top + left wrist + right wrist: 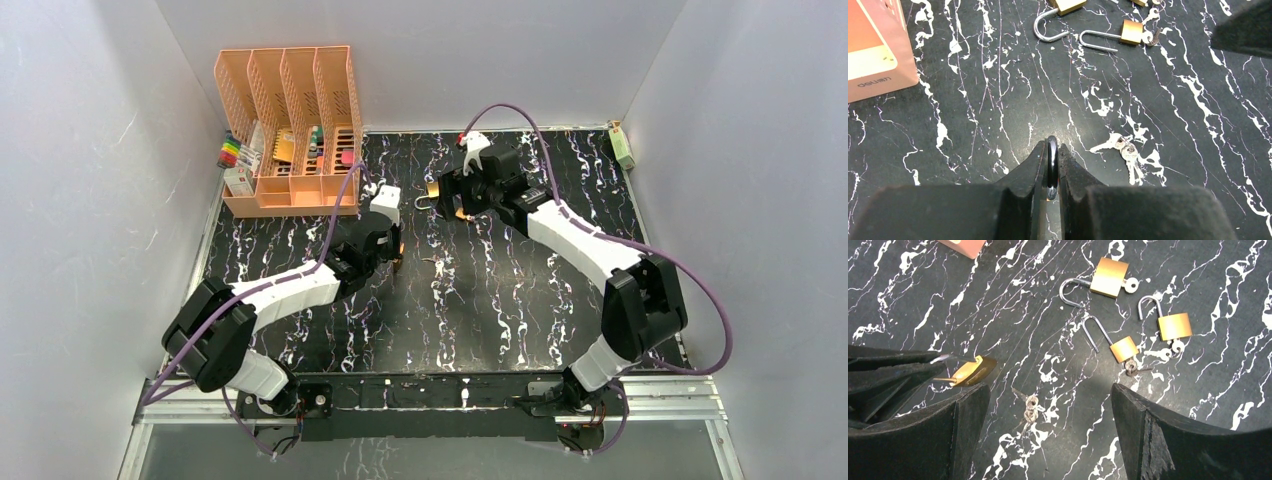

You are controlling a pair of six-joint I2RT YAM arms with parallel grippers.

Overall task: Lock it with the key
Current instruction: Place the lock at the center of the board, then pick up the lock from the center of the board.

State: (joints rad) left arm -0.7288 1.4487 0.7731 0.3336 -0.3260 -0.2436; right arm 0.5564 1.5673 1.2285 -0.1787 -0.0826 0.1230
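Observation:
My left gripper (1052, 146) is shut on the steel shackle (1052, 162) of a brass padlock (973, 371), holding it just above the black marbled table (480, 300). The lock's body shows only in the right wrist and top views, by the left fingers. A small bunch of keys (1125, 150) lies flat on the table, to the right of the left gripper. My right gripper (1049, 392) hangs open behind those keys (1032, 407), with nothing between its fingers. In the top view the left gripper (395, 252) is at table centre and the right gripper (447, 200) is just behind it.
Three more open brass padlocks (1108, 277), (1124, 348), (1174, 326) lie on the table beyond the right gripper, each with a key in it. An orange file organiser (290, 130) stands at the back left. A small green box (622, 145) sits at the back right.

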